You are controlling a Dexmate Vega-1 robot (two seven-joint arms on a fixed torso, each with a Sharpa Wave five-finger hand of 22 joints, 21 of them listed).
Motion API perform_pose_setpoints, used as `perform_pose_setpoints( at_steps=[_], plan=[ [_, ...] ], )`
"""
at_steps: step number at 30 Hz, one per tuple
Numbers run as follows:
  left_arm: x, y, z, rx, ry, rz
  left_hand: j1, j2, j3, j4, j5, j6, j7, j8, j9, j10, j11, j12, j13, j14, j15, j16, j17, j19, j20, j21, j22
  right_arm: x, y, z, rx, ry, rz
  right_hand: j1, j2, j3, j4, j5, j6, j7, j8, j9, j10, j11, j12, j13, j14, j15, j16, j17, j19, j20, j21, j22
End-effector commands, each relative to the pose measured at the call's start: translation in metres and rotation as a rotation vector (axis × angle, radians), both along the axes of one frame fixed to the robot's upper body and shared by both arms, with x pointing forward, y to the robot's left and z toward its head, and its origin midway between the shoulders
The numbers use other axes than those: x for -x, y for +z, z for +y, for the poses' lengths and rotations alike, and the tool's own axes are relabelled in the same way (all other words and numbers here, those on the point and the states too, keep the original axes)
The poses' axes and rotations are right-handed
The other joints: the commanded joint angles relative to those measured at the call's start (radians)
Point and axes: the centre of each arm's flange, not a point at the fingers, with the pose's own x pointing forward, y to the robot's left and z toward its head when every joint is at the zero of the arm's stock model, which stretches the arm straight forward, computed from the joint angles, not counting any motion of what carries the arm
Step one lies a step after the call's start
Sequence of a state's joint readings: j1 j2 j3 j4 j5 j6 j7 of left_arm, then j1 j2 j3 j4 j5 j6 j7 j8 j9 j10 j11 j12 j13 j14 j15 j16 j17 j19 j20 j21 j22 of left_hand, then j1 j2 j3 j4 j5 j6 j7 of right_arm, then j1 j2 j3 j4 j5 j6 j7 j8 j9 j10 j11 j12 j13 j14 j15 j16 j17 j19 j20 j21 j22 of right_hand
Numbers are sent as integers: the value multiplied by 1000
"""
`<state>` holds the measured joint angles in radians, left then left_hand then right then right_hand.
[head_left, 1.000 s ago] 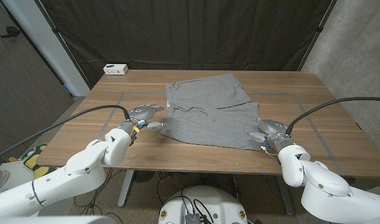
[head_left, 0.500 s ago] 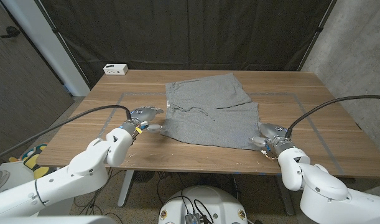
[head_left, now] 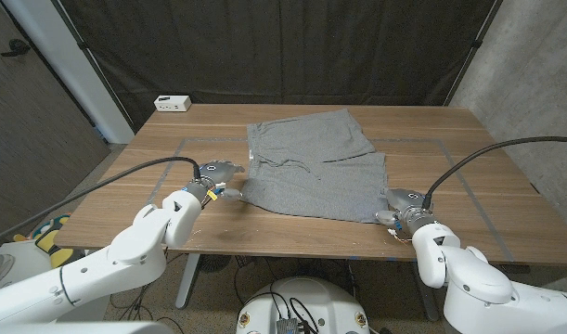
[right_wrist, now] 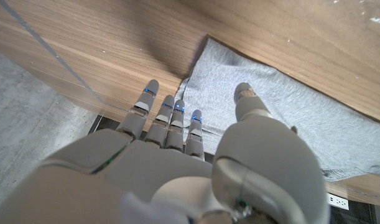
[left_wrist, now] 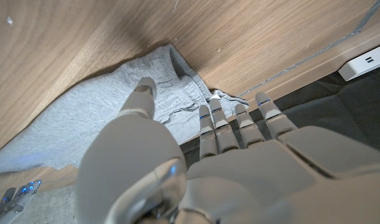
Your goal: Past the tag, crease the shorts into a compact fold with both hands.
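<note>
Grey shorts (head_left: 313,162) lie spread on the wooden table (head_left: 478,130), waistband toward the robot's left, with a drawstring (head_left: 297,165) on top. My left hand (head_left: 214,176) stands at the near-left corner of the shorts, fingers stretched out; its thumb hovers over the cloth (left_wrist: 84,118) and nothing is gripped. My right hand (head_left: 395,205) sits at the near-right corner, fingers (right_wrist: 171,118) pointing at the edge of the cloth (right_wrist: 289,118) and thumb above it, holding nothing.
A white power strip (head_left: 173,103) lies at the far-left corner of the table. Grey tape lines (head_left: 431,142) mark a rectangle on the tabletop around the shorts. A dark curtain hangs behind the table.
My right hand has slid slightly toward the table's near edge, along the corner of the shorts. My left hand has edged a little closer to the cloth. The shorts look unchanged.
</note>
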<state>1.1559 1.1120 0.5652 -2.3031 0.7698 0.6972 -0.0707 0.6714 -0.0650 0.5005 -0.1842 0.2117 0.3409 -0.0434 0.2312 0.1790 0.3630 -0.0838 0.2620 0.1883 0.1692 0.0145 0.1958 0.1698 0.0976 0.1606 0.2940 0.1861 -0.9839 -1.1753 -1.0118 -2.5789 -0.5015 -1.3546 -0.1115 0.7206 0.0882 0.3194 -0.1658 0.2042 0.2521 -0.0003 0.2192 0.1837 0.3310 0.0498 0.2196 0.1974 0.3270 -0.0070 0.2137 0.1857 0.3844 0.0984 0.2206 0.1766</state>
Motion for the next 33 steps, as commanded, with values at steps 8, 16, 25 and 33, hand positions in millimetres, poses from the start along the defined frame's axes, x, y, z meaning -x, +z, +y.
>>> perform_pose_setpoints(
  at_steps=[8,16,25,33],
  plan=[
    [-6,-9,-11,-128,77,-25,112,-28,-33,15,31,103,-112,13,7,56,-78,-7,6,21,-28,2,5,43,-15,-10,3,6,-9,9,119,-54,11,114,-29,31,-28,27,13,-6,0,5,9,-19,-1,5,13,-23,-8,1,22,-4,1,2],
    [-9,-14,-12,-149,93,-64,145,-21,-39,19,36,102,-122,3,7,75,-85,-10,6,38,-44,6,5,61,-23,-8,3,4,-13,13,144,-68,-25,189,-47,54,-22,43,39,-23,5,5,30,-38,3,5,38,-54,-4,4,44,-14,4,3],
    [-14,-20,-11,-158,114,-82,191,63,-31,40,35,95,-123,-12,9,124,-99,-9,8,77,-77,15,7,91,-35,-3,6,-4,-13,14,149,-43,-60,183,-19,36,19,45,111,-48,20,5,100,-60,20,7,93,-90,29,27,78,-36,10,4],
    [-16,-21,-9,-183,150,-98,220,89,-39,35,23,136,-138,-5,10,173,-116,-5,7,106,-99,16,3,104,-45,-2,7,-17,-19,15,196,-76,7,252,-25,30,-9,53,195,-85,37,4,159,-102,31,9,131,-129,48,35,92,-50,9,5]
  ],
)
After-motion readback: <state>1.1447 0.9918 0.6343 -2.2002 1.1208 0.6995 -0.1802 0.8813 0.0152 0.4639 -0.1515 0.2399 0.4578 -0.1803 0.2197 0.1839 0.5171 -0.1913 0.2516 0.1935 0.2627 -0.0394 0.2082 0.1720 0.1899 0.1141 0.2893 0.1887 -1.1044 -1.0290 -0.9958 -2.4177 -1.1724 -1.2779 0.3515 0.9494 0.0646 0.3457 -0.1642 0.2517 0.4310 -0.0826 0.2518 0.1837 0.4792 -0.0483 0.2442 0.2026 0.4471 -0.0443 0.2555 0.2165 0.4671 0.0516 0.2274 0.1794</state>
